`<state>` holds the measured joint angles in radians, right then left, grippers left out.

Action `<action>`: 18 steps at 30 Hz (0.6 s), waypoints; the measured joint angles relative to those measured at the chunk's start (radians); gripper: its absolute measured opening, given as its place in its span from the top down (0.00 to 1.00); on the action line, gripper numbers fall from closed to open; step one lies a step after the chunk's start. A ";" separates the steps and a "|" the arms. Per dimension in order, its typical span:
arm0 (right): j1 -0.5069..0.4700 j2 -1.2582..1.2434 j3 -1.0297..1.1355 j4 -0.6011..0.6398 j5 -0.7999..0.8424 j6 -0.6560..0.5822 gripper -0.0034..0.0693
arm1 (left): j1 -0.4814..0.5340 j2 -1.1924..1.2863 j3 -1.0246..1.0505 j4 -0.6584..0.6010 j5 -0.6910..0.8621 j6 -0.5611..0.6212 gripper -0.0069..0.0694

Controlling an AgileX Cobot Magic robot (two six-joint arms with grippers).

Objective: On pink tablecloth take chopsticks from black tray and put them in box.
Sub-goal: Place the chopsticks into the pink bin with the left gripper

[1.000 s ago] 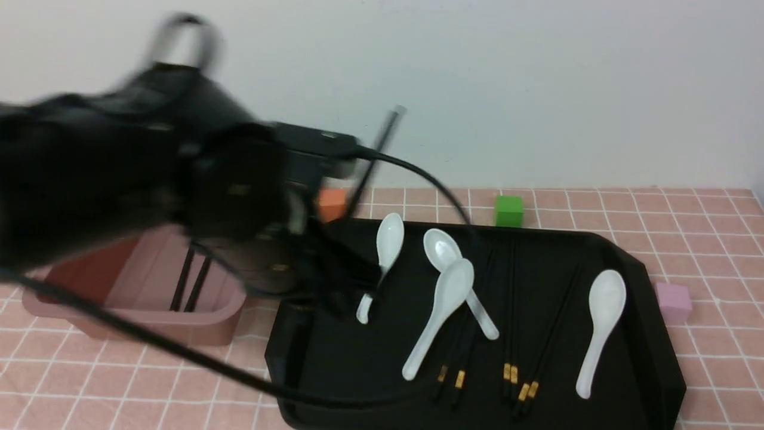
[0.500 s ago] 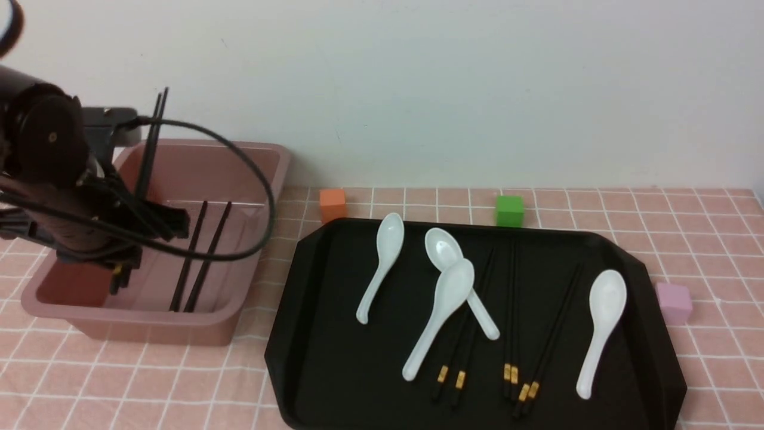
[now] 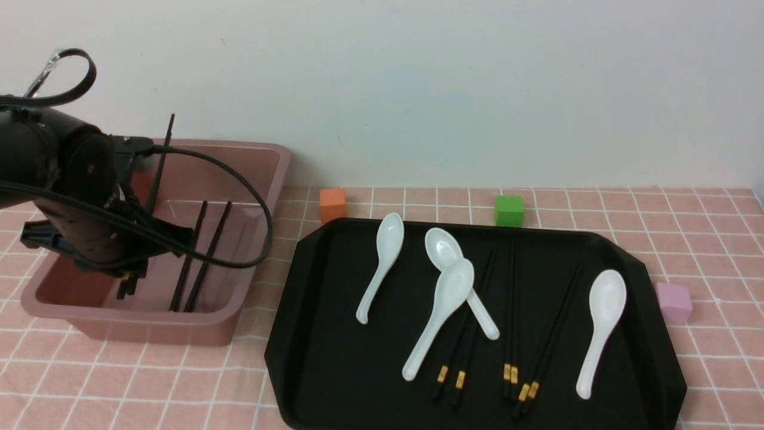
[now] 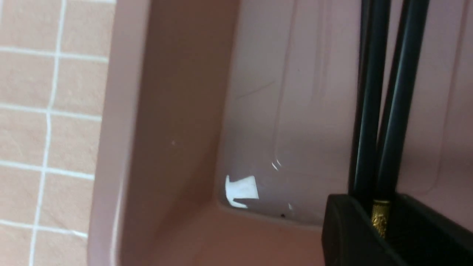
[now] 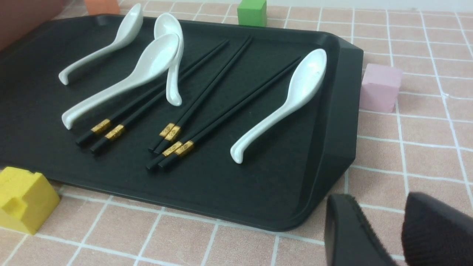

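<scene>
The left claw [image 4: 369, 218] is closed on a pair of black chopsticks [image 4: 391, 111], slim and glossy, with a gold band showing between its fingertips. In the front view, where twelve o'clock is the far side, they tilt upward inside the mauve box [image 3: 149, 316], their thin ends toward one o'clock. Two more chopsticks [image 3: 206, 263] lie side by side on the box floor, at three o'clock from the claw.

The black tray [image 3: 340, 370] sits at four o'clock from the box. On it, three pairs of chopsticks [image 3: 511, 322] are straight, dark and tapering, gold bands toward six o'clock; one pair passes beneath white spoons [image 3: 439, 316]. The right claw [image 5: 380, 229] stands open with nothing between its fingers, near the tray. Pink tablecloth [image 3: 716, 251] with white lines lies underneath.
</scene>
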<state>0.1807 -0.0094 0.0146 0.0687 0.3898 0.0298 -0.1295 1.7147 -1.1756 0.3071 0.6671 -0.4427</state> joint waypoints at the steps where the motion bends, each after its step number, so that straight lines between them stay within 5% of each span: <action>1: 0.000 0.000 0.000 0.000 0.000 0.000 0.62 | 0.000 0.000 0.000 0.010 -0.002 0.000 0.72; 11: 0.000 0.000 0.000 0.000 0.000 0.000 0.62 | 0.000 -0.001 0.000 0.027 -0.013 0.000 0.57; 18: 0.000 0.000 0.000 0.000 0.000 0.000 0.62 | 0.000 -0.104 0.000 -0.019 0.011 0.000 0.57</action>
<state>0.1807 -0.0094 0.0146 0.0687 0.3898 0.0298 -0.1295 1.6111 -1.1756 0.2877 0.6782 -0.4427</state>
